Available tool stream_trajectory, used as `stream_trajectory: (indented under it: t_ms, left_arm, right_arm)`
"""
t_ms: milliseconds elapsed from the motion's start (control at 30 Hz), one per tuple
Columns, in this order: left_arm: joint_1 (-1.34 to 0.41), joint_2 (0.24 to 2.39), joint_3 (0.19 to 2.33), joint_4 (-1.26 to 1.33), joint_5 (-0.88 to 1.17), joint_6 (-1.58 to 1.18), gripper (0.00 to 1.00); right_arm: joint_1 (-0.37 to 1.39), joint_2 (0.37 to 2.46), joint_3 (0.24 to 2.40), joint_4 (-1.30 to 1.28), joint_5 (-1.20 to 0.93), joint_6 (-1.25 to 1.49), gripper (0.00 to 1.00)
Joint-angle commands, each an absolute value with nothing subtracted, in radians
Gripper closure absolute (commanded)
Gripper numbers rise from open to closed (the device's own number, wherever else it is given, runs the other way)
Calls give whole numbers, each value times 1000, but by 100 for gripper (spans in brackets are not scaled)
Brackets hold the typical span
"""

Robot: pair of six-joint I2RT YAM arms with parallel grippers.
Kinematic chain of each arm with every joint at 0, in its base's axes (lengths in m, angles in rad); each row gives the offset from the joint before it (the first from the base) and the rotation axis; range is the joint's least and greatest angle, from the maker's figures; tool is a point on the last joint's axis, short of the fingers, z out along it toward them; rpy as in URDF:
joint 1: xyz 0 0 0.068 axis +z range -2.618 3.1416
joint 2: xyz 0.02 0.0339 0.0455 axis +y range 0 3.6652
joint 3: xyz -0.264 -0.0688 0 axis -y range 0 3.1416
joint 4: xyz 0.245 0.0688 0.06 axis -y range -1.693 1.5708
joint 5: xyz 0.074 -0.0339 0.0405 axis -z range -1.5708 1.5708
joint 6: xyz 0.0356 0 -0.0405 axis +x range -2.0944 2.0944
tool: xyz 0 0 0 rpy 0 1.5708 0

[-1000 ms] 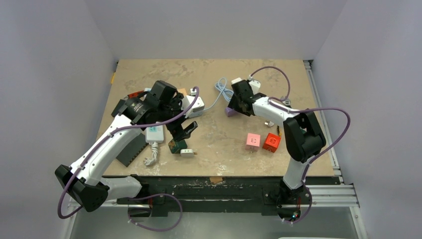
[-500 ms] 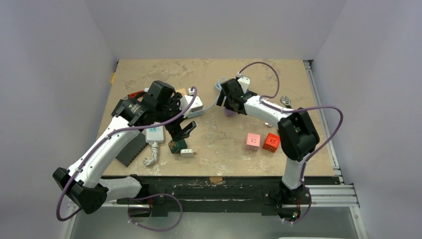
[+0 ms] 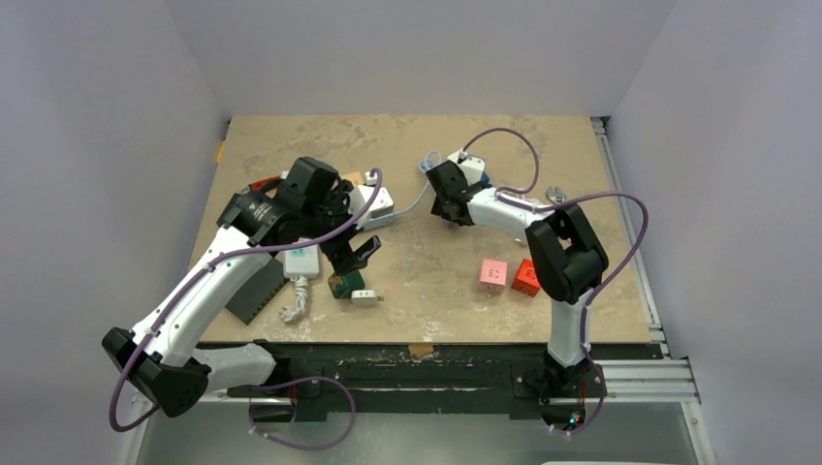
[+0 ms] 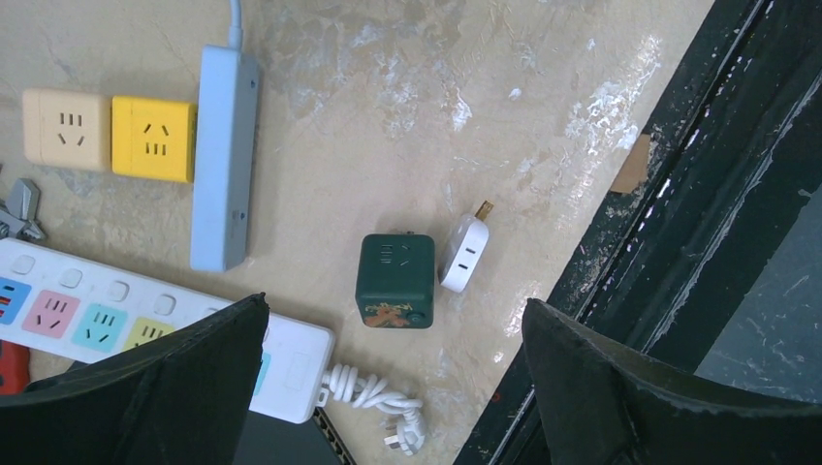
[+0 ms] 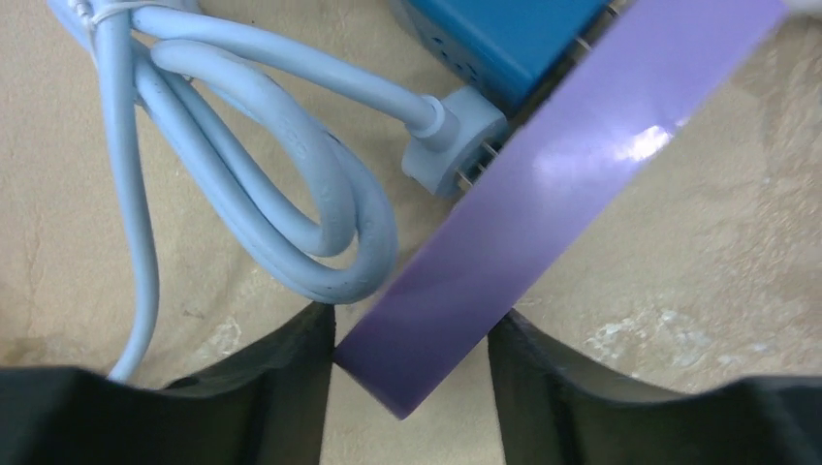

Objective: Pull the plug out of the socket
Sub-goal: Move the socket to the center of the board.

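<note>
In the right wrist view a purple socket block (image 5: 543,184) sits slantwise between my right gripper's (image 5: 412,339) fingers, touching both. A light blue plug (image 5: 451,155) is stuck into its side, metal prongs partly showing, with its looped cable (image 5: 291,194) to the left. In the top view this gripper (image 3: 444,205) is at the table's middle back. My left gripper (image 4: 395,310) is wide open and empty, above a dark green cube socket (image 4: 395,281) with a white plug (image 4: 462,253) at its right side. In the top view that gripper (image 3: 354,254) hangs over the green cube (image 3: 341,284).
A white power strip (image 4: 145,320) with coloured sockets, a light blue strip (image 4: 223,160), a yellow cube (image 4: 153,139) and a beige cube (image 4: 66,129) lie at the left. A blue block (image 5: 504,39) sits behind the purple one. Pink (image 3: 493,273) and red (image 3: 526,276) cubes lie at the right.
My right gripper has moved a little left and down, over the purple block, which now sits between its fingers. The left arm has barely moved.
</note>
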State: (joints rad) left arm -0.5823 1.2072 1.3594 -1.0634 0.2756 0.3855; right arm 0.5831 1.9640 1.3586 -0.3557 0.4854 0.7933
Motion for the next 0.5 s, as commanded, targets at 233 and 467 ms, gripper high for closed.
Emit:
stream_trajectory:
  t_ms: [233,467]
  left_arm:
    - [-571,1239,1330,-959,271,410,0]
    - [-582,1388,1299,-741,329,360,0]
  right_arm:
    - [580,1773,1081,-115,381,608,88]
    - [579,1688,974,-64,258,581,96]
